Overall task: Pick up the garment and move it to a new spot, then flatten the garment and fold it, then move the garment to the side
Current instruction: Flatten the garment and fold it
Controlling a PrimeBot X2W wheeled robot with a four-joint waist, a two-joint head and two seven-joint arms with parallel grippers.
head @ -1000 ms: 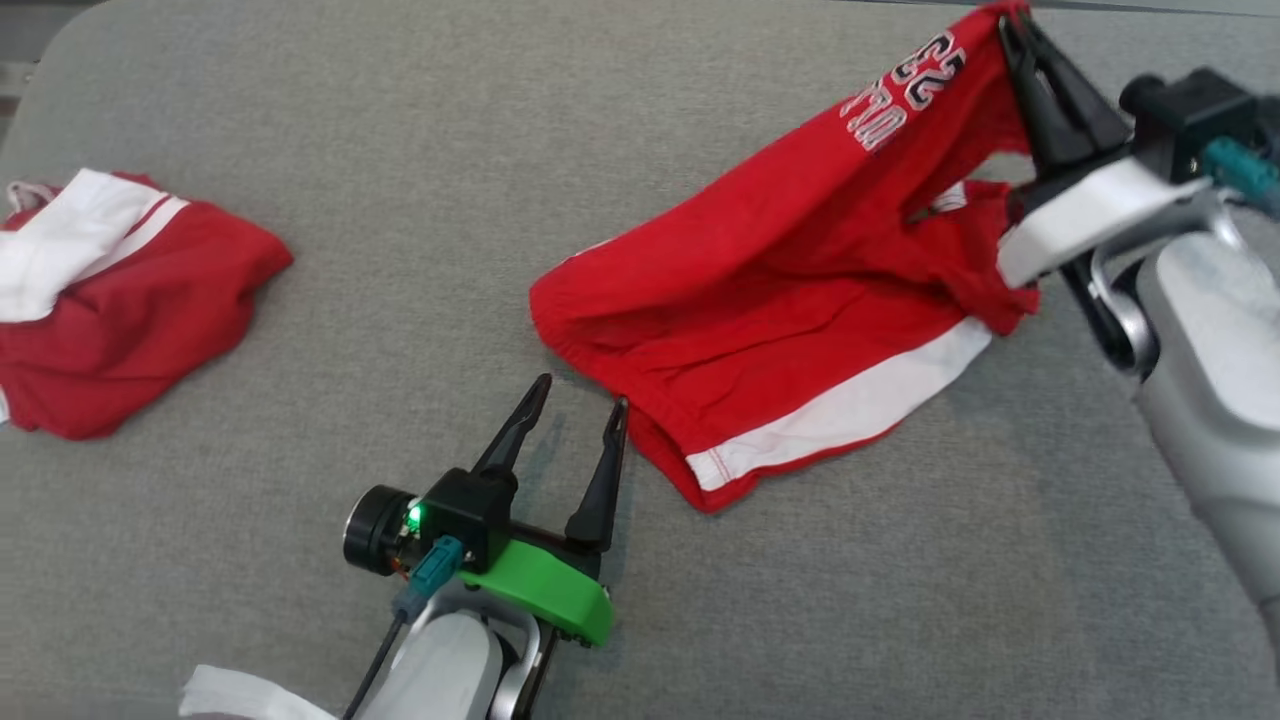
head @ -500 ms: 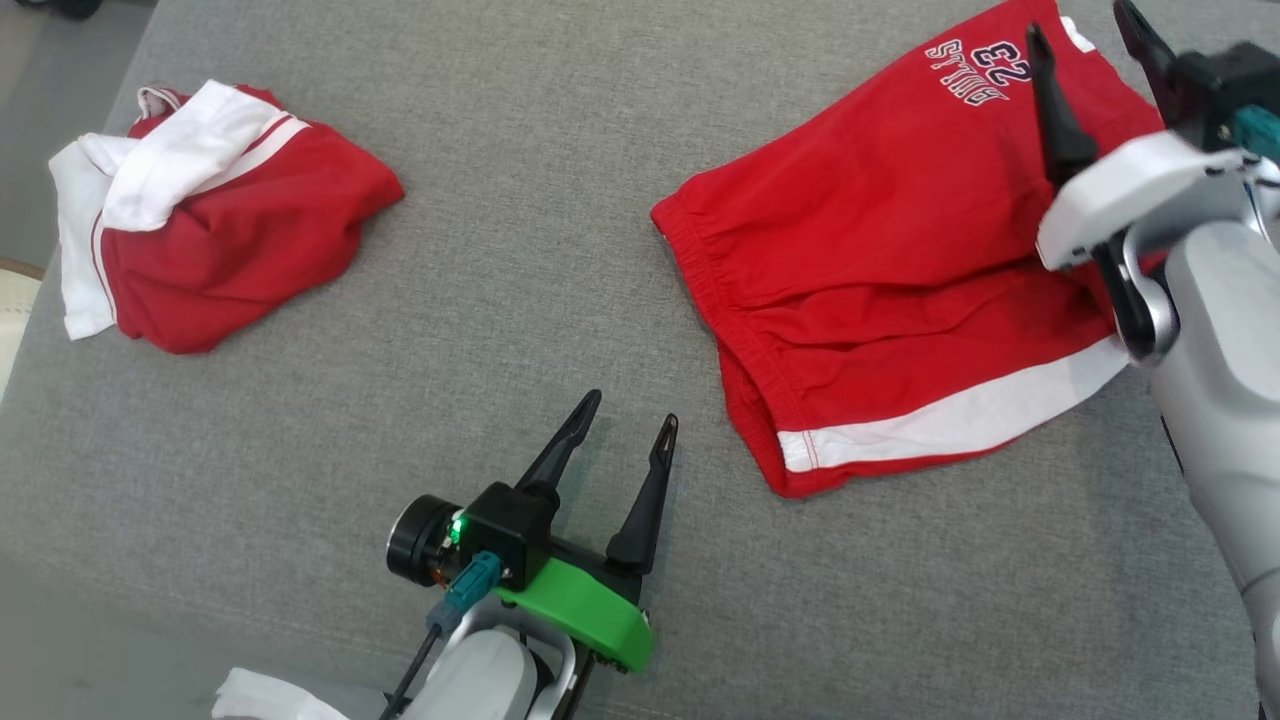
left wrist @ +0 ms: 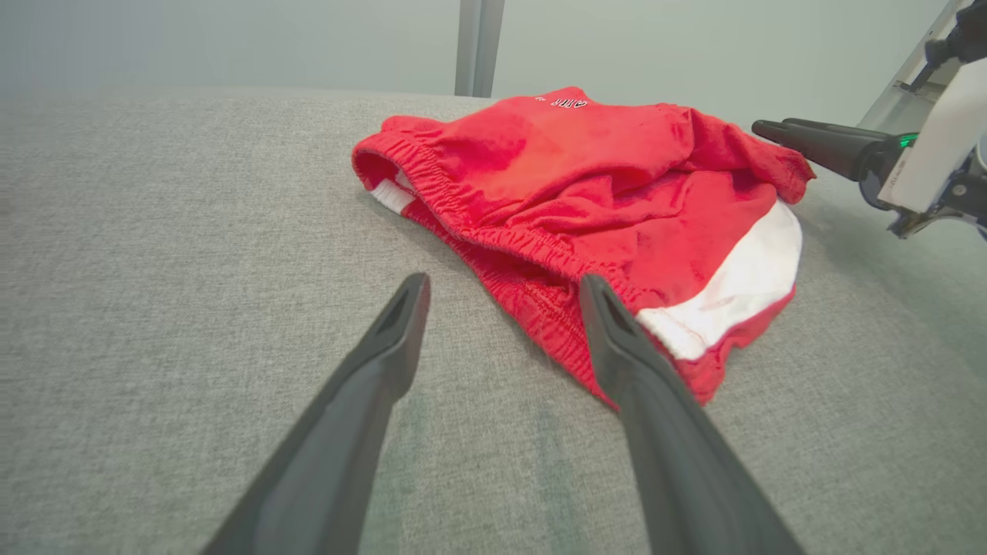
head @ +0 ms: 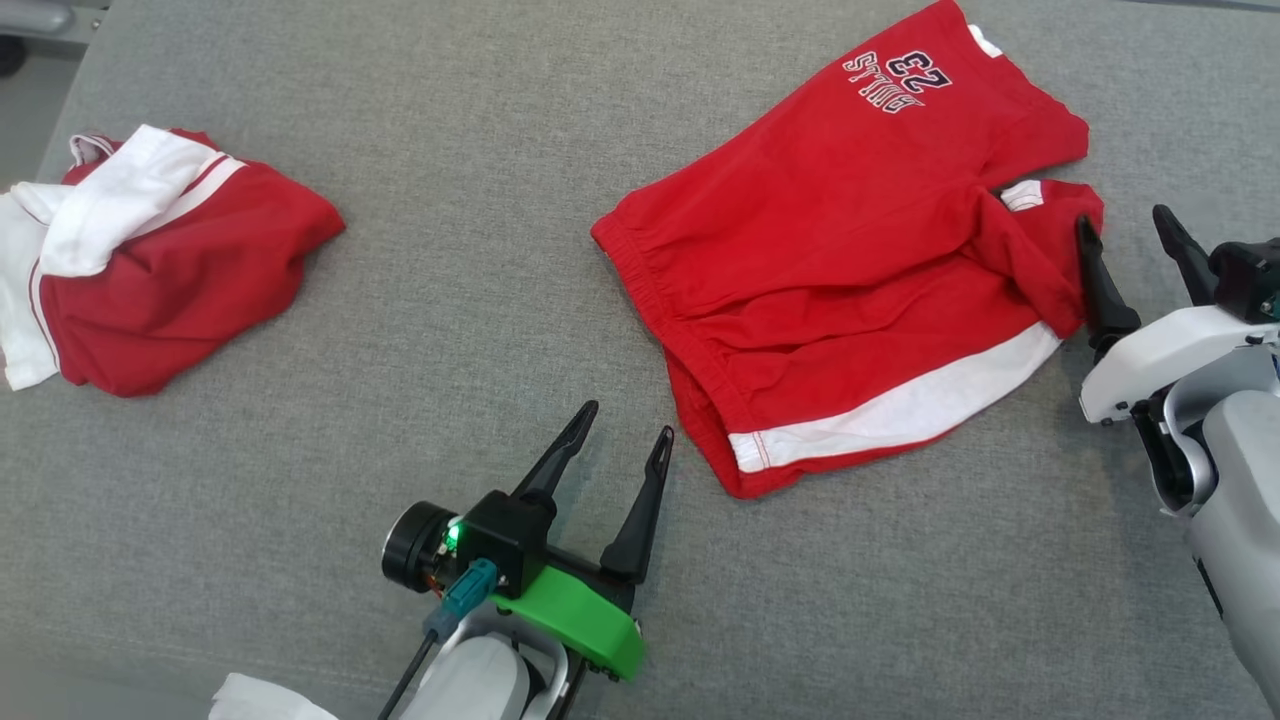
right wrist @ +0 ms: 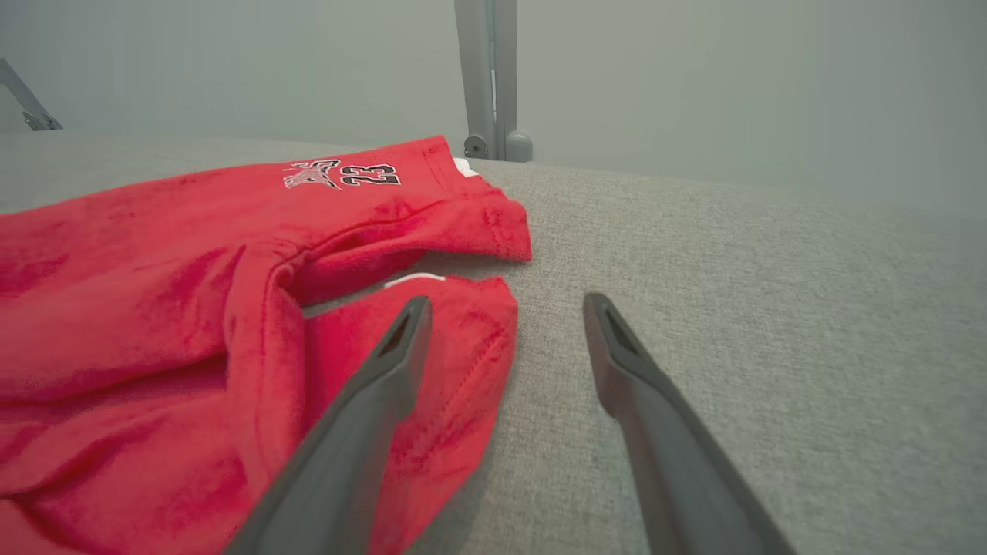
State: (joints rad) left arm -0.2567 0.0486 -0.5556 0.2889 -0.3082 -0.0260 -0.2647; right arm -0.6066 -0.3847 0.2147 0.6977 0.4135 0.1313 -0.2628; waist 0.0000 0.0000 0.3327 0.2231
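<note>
- a pair of red shorts (head: 850, 290) lies spread out but somewhat rumpled on a grey fabric surface (head: 480, 300), on the robot's right and toward the far side.
- a white stripe (head: 900, 410) runs along the shorts' near edge, and a printed number (head: 915, 68) sits on the far leg.
- the left fingers (head: 648, 490) are spread wide and hold nothing, with their tips just beside the near corner of the waistband.
- the right fingers (head: 1097, 285) are also wide apart and empty, at the rumpled leg hem. one is over red cloth, the other over bare surface.
- a crumpled red and white garment (head: 170, 270) lies well apart, at the left.
</note>
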